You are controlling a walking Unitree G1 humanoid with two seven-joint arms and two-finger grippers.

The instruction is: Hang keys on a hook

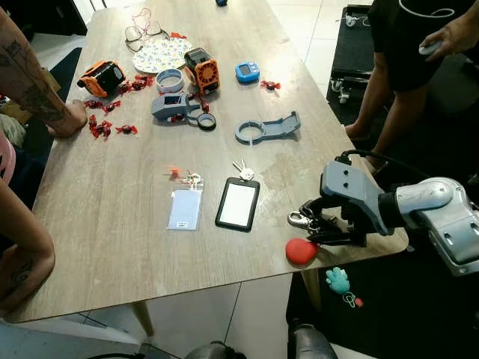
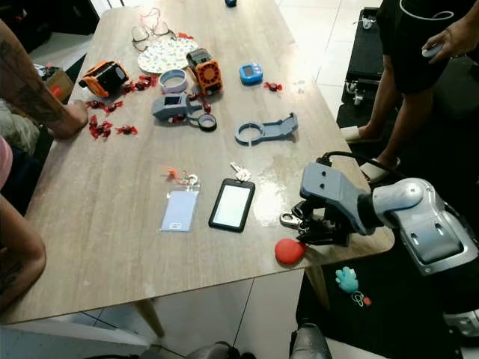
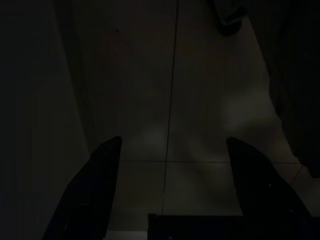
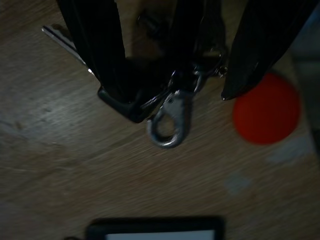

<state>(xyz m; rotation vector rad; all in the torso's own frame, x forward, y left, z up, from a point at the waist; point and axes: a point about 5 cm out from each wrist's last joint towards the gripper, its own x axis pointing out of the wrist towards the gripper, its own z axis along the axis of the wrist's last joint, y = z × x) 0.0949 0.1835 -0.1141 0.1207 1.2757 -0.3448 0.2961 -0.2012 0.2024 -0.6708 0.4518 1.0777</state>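
Observation:
A key bunch [image 4: 135, 102] with a black fob, a silver key and a silver clasp [image 1: 299, 220] lies at the table's front right edge. My right gripper [image 1: 310, 226] is low over it, open, one black finger on each side of the bunch. In the right wrist view the clasp [image 4: 168, 124] pokes out between the fingers [image 4: 95, 45]. A red round blob [image 1: 301, 251] lies right beside the gripper. A blue-grey hook piece with a ring end [image 1: 267, 127] lies flat mid-table. My left gripper [image 3: 172, 141] hangs open over dark floor tiles.
A black card holder [image 1: 238, 203] with small keys [image 1: 243, 172] and a clear badge sleeve [image 1: 185, 209] lie left of the gripper. Gadgets and red candies crowd the far table. A person's arm [image 1: 41, 93] rests at left; another person [image 1: 408, 52] stands at right. A teal toy [image 1: 338, 282] is on the floor.

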